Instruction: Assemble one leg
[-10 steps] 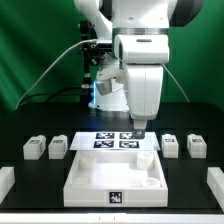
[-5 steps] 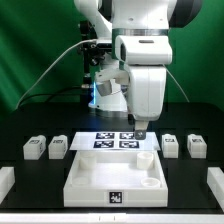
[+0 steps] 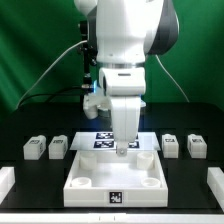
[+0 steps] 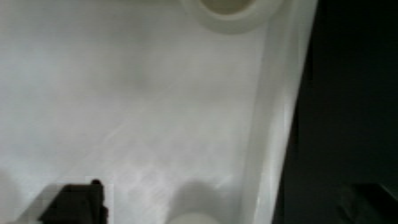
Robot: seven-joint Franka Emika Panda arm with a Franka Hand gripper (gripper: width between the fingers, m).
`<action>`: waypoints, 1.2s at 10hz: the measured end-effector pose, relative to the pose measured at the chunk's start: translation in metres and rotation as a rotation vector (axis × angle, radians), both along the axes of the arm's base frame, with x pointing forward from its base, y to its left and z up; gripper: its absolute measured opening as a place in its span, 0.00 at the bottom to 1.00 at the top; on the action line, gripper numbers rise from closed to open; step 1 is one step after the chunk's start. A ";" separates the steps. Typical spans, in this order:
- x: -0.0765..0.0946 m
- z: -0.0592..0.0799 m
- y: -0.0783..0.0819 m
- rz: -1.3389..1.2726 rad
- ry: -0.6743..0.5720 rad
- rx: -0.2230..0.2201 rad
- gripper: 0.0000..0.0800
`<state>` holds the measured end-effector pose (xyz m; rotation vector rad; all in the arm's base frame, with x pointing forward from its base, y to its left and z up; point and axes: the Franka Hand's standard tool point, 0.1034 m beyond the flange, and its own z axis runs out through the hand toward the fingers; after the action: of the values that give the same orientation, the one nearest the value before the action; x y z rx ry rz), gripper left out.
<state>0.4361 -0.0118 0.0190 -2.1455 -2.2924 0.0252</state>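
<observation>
Four small white legs with tags stand in a row on the black table: two at the exterior view's left (image 3: 34, 148) (image 3: 58, 147) and two at its right (image 3: 170, 145) (image 3: 196, 145). My gripper (image 3: 122, 150) hangs low over the rear edge of the large white tabletop piece (image 3: 90, 172), away from every leg. In the wrist view the tabletop's flat white face (image 4: 143, 100) fills the left and middle, with black table at the right, with a round hole (image 4: 235, 6) at one edge. My gripper (image 4: 228, 205) is open and empty; two dark fingertips show.
The marker board (image 3: 100, 141) lies behind the tabletop piece, partly hidden by my arm. White blocks sit at the front corners (image 3: 5, 180) (image 3: 214, 180). A green backdrop and cables are behind the arm.
My arm has swung toward the exterior view's left and come down, from above the marker board's right side to the tabletop piece's rear edge. The legs have not moved.
</observation>
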 end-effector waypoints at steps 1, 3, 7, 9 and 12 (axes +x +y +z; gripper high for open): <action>0.000 -0.007 -0.001 -0.003 0.009 0.002 0.81; 0.001 -0.007 -0.003 -0.007 0.009 0.002 0.77; 0.001 -0.008 -0.003 -0.008 0.011 0.002 0.32; 0.001 -0.008 -0.003 -0.007 0.010 0.002 0.10; 0.001 -0.008 -0.003 -0.009 0.010 0.002 0.07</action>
<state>0.4373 -0.0151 0.0112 -2.1497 -2.2770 0.0337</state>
